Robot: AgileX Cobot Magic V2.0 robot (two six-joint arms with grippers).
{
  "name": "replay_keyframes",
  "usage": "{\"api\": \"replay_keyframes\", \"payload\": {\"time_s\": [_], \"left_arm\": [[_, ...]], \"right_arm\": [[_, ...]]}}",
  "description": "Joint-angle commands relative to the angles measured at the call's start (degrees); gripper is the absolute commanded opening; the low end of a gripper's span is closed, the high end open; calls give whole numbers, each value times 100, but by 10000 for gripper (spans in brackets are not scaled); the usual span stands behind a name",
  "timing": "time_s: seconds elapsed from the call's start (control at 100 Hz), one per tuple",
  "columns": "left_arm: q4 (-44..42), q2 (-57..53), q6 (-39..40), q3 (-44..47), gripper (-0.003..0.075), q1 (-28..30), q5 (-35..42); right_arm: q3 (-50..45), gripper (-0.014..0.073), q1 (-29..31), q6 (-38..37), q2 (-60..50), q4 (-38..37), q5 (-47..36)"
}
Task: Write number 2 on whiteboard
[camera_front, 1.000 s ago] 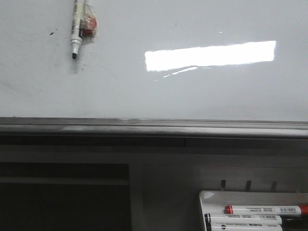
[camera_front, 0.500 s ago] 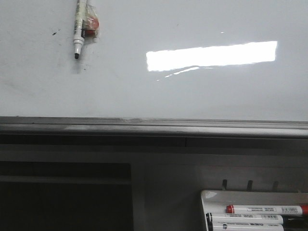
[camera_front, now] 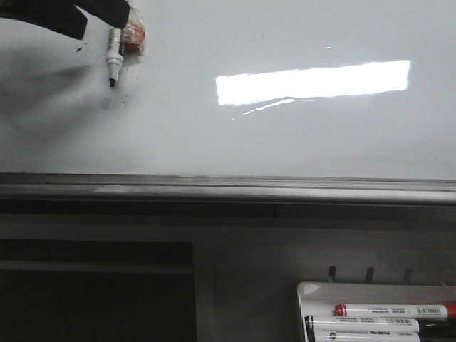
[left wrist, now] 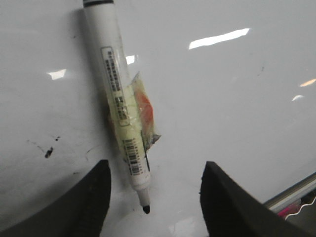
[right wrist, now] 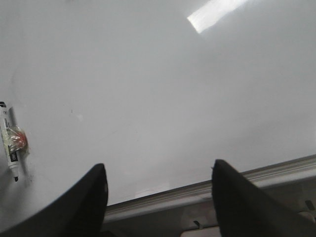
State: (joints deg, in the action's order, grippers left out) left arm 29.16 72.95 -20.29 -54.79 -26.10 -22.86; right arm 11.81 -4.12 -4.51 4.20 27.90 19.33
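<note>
Front view shows the whiteboard filling the upper half, its grey edge rail running across the middle, with only a few black specks near the top left; no drawn 2 can be made out. A white marker with a red taped piece lies against the board there, black tip down. The left gripper has its fingers wide apart on either side of the marker tip, not touching it. The right gripper also has spread fingers and holds nothing. At the lower right, a white tray holds more markers.
</note>
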Motion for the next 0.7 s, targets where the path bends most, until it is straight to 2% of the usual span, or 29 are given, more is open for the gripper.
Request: {"api": "replay_keyframes", "payload": {"time_s": [0.0, 0.36, 0.45, 0.61, 0.69], "left_arm": [[69, 156, 109, -307, 365, -52, 383], [69, 747, 109, -307, 352, -52, 796], [69, 767, 109, -307, 265, -52, 822], [69, 740, 109, -307, -22, -64, 822], [69, 626, 109, -307, -20, -83, 835]], "right_arm": [[210, 410, 24, 101, 133, 4, -361], [210, 410, 24, 101, 133, 4, -352], [210, 410, 24, 101, 133, 4, -352], [210, 410, 24, 101, 133, 4, -338], [273, 410, 24, 101, 133, 32, -241]]}}
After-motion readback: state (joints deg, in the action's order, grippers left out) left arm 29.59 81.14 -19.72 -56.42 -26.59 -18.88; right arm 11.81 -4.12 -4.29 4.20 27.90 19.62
